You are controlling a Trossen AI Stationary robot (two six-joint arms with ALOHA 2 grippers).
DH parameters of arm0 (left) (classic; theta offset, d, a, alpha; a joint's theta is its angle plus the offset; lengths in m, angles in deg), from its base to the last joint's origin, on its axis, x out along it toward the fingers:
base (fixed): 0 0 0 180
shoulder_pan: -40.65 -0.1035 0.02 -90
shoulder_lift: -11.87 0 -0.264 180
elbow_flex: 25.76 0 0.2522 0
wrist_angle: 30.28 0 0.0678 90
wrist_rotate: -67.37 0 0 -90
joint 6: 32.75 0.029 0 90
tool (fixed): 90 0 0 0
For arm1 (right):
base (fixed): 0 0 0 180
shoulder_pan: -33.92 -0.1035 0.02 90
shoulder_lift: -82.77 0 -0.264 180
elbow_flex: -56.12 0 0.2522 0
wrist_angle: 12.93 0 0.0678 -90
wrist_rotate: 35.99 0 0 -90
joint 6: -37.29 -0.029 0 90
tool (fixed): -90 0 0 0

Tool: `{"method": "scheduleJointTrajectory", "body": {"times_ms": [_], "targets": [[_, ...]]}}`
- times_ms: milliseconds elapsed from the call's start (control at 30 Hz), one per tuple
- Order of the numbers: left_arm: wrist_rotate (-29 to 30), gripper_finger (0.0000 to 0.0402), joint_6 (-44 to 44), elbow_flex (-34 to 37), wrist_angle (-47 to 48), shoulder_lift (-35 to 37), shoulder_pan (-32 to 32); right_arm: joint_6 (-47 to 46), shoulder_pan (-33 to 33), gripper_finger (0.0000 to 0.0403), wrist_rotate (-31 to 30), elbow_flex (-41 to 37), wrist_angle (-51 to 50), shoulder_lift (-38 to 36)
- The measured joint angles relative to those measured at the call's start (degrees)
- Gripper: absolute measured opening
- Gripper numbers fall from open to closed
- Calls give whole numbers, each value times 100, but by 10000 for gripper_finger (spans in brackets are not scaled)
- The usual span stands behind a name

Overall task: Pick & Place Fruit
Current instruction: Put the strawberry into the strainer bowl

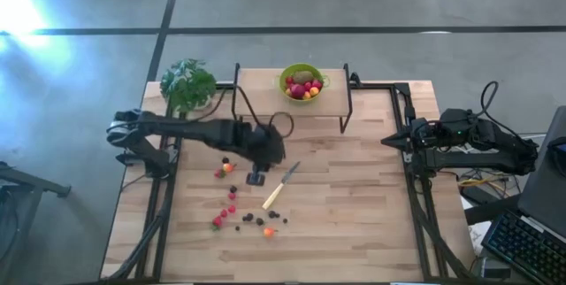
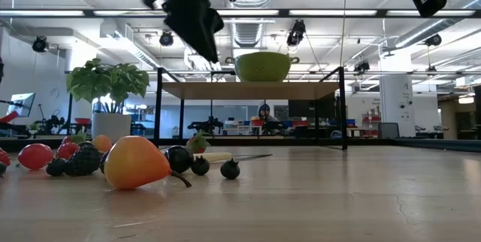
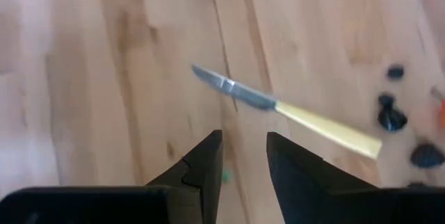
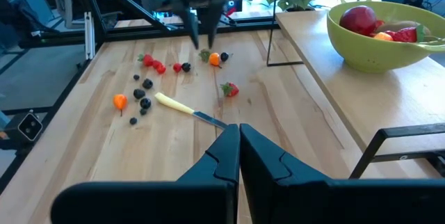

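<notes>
The left pincer (image 1: pixel 256 177) hangs above the desk (image 1: pixel 354 223) just beside the blade tip of the knife (image 1: pixel 279 188), its fingers (image 3: pixel 201 168) parted with a narrow gap and nothing between them. The loose fruit (image 1: pixel 237 210) lies scattered on the desk on the handle side of the knife and out toward the left arm's base, so the nearest pieces sit just off the pincer, a short reach away; these are small roundish pieces with no long axis to line up on. The left arm is plainly the nearer one: the right pincer (image 4: pixel 240 137), fingers pressed shut and empty, waits well apart from the knife, at the desk's far right edge. Counting the loose pieces from above is uncertain, roughly sixteen: mostly dark berries, several red strawberry-like ones, two orange-yellow. One knife. One green bowl (image 1: pixel 302 82) on the raised shelf (image 1: pixel 265 99) beyond the knife already holds several fruits, including a brown kiwi-like ball.
</notes>
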Motion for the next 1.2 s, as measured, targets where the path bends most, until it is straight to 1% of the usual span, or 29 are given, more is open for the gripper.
{"method": "scheduleJointTrajectory", "body": {"times_ms": [67,167,300,467,600,700,833,900,1033,1200], "targets": [[112,117,45,176,-34,-2,134,0,1,8,0,0,1,0],[131,118,169,452,-195,-1,261,0,0,8,0,0,1,0],[131,115,361,953,-734,-2,292,0,-1,8,0,0,2,0],[166,115,815,1592,-1750,-3,275,0,-1,8,0,0,0,0],[194,110,1154,1925,-2326,-4,275,0,1,8,0,0,2,0],[297,103,1206,2067,-2410,-4,263,0,-1,8,0,0,0,0],[719,92,1274,2257,-2674,-4,248,0,0,8,0,0,2,0],[835,87,1354,2344,-2791,-4,239,0,0,8,0,0,1,0],[850,81,1381,2408,-2902,-7,223,0,-1,8,0,0,1,0],[846,82,1384,2501,-3131,-7,221,0,1,8,0,0,0,0]]}}
